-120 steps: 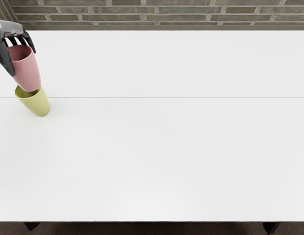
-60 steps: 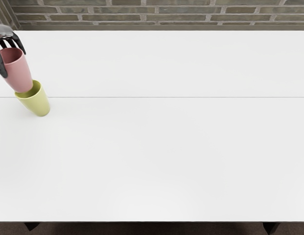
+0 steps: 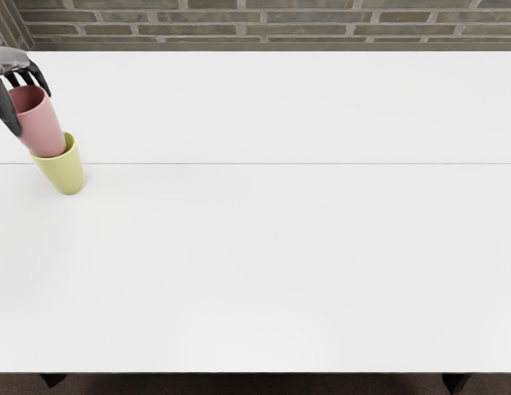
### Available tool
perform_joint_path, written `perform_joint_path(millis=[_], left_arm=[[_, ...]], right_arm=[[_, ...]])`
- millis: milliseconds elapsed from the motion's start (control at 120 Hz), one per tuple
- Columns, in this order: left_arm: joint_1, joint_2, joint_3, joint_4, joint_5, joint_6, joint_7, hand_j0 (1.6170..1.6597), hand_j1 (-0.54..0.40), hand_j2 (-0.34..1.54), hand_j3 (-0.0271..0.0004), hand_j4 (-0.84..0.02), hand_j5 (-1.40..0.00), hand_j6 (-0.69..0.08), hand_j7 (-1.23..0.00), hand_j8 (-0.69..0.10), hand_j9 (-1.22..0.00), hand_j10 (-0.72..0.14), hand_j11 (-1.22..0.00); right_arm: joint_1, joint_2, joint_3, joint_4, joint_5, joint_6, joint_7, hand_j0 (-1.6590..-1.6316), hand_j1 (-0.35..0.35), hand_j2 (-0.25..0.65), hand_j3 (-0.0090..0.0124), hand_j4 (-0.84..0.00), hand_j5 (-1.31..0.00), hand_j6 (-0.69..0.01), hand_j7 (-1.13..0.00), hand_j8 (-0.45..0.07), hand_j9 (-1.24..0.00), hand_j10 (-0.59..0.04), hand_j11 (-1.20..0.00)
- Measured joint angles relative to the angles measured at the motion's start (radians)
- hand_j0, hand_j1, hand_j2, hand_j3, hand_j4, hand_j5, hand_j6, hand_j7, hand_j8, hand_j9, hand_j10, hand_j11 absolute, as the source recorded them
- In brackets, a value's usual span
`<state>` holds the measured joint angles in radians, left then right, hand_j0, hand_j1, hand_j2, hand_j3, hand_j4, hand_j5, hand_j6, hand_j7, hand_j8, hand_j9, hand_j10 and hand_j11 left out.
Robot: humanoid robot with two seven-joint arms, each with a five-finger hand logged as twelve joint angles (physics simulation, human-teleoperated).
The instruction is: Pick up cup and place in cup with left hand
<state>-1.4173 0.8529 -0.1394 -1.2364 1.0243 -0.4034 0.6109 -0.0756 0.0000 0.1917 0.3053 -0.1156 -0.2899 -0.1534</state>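
Near to far. The near edge of the white table [image 3: 255,372] crosses the foot of the view. Farther back, at the left, the yellow cup [image 3: 64,176] stands on the table with its mouth upward, the receiving vessel. Directly beyond and slightly left of it, the pink cup [image 3: 43,127], mouth also upward, overlaps the yellow opening with its base; how deep the base sits inside the rim cannot be told from this angle. The left hand [image 3: 8,59] grips the pink cup near its upper part, thumb on the left side and the other fingers curled at the far side of the rim. A brick wall [image 3: 255,25] closes the far side.

The step in hand is judged to be insertion. Good practice calls for bringing the pink base over the middle of the yellow mouth, matching the two axes, then lowering slowly and straight. Off-centre pressure on the rim could tip or slide the yellow cup. Release is best delayed until the pink cup is seated, with the fingers opened evenly so that neither cup is dragged along.
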Motion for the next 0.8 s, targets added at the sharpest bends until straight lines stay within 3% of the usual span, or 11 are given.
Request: perform_joint_path(millis=[800], left_arm=[[0.044,-0.021,0.002,0.003,0.001,-0.001,0.000,1.6559,-0.079,0.05,0.0000,-0.439,-0.59,-0.342,-0.59,-0.365,-0.58,-0.442,-0.58]], right_arm=[[0.000,0.000,0.000,0.000,0.000,0.000,0.000,-1.6581,-0.316,-0.006,0.0000,-0.027,-0.04,-0.027,-0.04,-0.027,-0.04,-0.027,-0.04]])
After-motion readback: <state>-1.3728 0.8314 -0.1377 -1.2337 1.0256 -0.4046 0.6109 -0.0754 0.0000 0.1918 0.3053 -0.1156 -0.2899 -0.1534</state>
